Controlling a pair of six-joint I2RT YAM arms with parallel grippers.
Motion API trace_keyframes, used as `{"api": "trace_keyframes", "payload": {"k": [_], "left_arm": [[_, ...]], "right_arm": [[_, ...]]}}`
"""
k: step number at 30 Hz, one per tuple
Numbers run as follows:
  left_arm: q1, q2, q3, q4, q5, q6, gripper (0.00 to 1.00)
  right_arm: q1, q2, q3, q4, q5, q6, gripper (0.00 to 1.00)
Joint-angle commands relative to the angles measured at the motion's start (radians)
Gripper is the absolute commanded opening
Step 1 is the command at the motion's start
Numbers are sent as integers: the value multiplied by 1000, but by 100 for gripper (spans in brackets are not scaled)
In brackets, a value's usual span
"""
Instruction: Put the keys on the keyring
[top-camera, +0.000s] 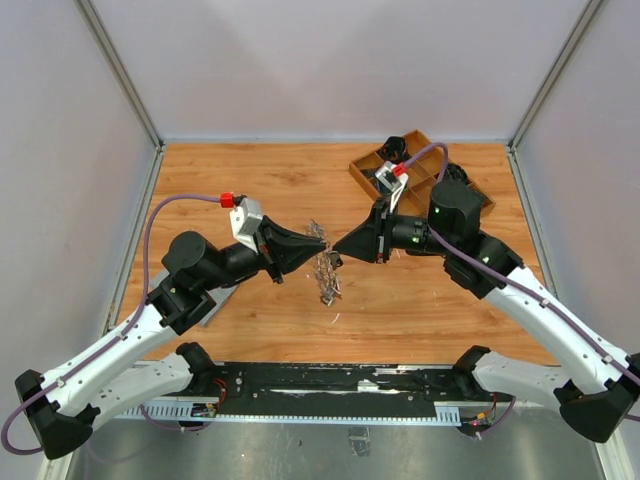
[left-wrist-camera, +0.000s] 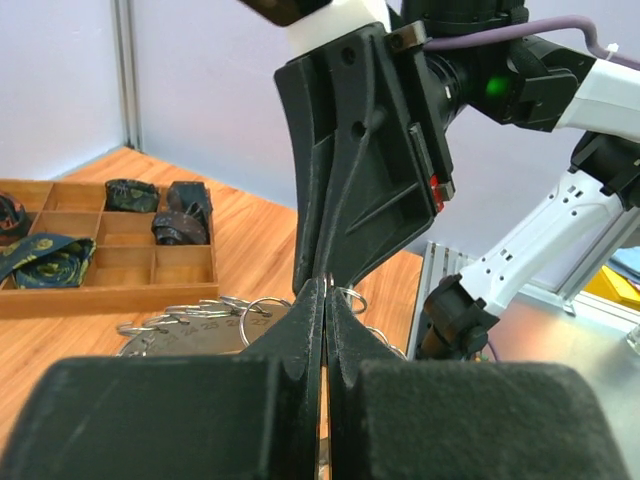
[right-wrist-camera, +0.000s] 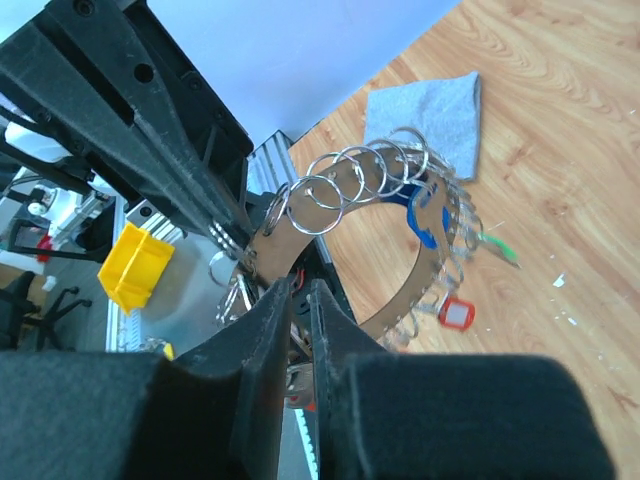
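While the large silver keyring crowded with small rings (top-camera: 325, 272) hangs above the wooden surface (top-camera: 230, 180), I see the left fingers (left-wrist-camera: 290, 350) clenched on its edge. Whether the right fingers (right-wrist-camera: 262, 340) grasp it, I cannot tell.

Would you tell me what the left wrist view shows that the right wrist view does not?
Only the left wrist view shows the wooden compartment tray with dark items in it, and the right gripper from outside. Only the right wrist view shows the grey cloth on the table, a yellow bin beyond the table edge, and a red tag. Both show the keyring with its small rings and the wooden tabletop.
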Motion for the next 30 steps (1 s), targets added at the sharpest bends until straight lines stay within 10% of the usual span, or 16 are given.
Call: {"api": "trace_keyframes", "payload": {"k": [1,30], "left_arm": [[7,-9,14,95,15,-6,1],[6,-2,33,152,131,-41,1]], "right_arm": [[-6,-102,-33,89,64,-110,17],[-6,-126,-130,381,-171,-258,27]]}}
